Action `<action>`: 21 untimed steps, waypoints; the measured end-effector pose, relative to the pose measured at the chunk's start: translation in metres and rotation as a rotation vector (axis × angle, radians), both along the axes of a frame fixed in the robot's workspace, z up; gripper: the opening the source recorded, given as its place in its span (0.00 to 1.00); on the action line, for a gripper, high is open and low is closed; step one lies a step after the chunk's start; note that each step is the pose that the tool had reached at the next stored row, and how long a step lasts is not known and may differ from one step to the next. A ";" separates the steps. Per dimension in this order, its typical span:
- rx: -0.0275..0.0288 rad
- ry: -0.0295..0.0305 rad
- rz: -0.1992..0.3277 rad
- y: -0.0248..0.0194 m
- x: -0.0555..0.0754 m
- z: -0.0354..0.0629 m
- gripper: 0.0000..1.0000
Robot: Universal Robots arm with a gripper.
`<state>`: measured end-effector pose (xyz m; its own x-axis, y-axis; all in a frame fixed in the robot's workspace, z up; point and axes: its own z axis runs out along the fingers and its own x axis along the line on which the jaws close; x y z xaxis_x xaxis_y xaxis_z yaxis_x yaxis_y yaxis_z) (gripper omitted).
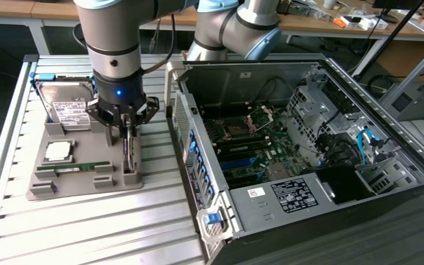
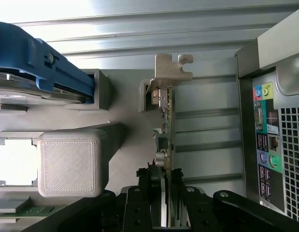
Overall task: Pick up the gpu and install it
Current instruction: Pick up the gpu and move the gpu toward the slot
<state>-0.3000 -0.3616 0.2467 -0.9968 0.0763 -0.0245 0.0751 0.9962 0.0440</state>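
Arm [image 1: 112, 44] vertical over the gpu [image 1: 128, 157], gripper [image 1: 126, 131] pointing straight down, fingers [image 2: 156, 186] closed against both its faces.

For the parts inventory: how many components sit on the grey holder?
4: hard drive at the far end, CPU in the middle, memory stick beside it, gpu on edge, in the gripper.

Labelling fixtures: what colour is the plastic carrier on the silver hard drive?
Blue plastic carrier, clearest in the wrist view.

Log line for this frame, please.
stage: grasp | hand: shut on gpu | gpu: on edge in gray holder slot, not lifted | PC case: open, gpu not installed
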 end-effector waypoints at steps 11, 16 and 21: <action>0.0000 0.0000 0.000 0.0000 0.000 0.0073 0.30; 0.0000 0.0000 0.000 0.0000 0.000 0.0111 0.30; 0.0001 0.0000 0.000 0.0000 0.000 0.0143 0.30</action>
